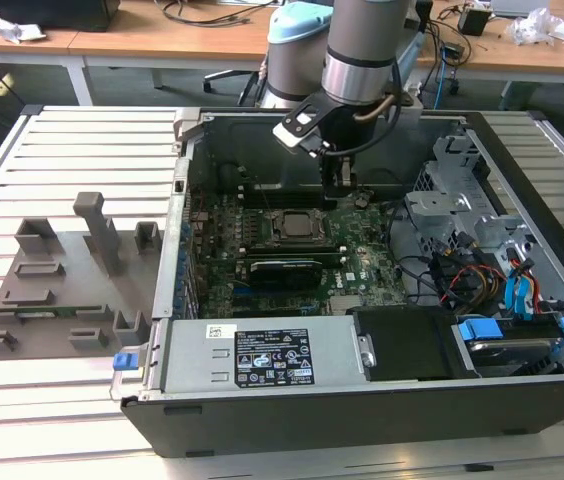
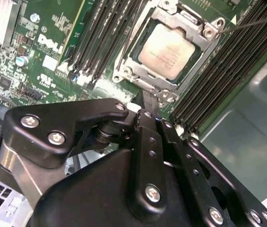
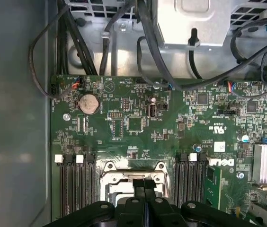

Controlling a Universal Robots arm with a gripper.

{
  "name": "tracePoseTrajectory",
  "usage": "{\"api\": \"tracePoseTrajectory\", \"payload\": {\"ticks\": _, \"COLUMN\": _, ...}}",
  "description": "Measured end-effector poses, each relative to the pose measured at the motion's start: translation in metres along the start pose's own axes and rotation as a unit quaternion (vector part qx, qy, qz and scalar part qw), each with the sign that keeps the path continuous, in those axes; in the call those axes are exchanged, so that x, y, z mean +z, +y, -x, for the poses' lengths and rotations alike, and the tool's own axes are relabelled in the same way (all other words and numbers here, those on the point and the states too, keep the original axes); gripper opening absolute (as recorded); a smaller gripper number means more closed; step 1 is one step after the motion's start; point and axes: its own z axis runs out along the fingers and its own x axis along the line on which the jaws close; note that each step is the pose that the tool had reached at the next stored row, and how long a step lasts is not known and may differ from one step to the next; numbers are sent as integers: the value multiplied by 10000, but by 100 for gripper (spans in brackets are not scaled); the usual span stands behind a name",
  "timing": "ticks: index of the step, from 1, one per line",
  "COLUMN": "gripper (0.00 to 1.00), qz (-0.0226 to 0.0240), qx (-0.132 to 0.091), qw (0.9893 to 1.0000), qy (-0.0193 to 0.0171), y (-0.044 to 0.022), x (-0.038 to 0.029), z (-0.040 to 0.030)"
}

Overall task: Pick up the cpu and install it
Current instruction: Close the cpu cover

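I judge install nearly done: cpu (image 2: 167, 51) sits in socket (image 2: 202, 28), upper centre, second wrist view; gripper (image 2: 145, 94) pressed together, empty, needing careful clearance.

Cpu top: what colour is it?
The cpu top is pale silver-grey metal, shown best in the second wrist view.

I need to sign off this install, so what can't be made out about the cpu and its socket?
Second wrist view: whether the cpu lies fully flat; the angle won't settle it.
First wrist view: most of the socket, hidden by the gripper and cut off by the edge.
Exterior view: the cpu's seating, too small.
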Motion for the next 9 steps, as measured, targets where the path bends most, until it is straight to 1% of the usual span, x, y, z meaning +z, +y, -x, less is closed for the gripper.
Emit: {"api": "tracePoseTrajectory", "payload": {"ticks": 9, "gripper": 11, "qz": 0, "qx": 0, "qw": 10000, "qy": 0, "y": -187, "x": 98, "z": -8}}
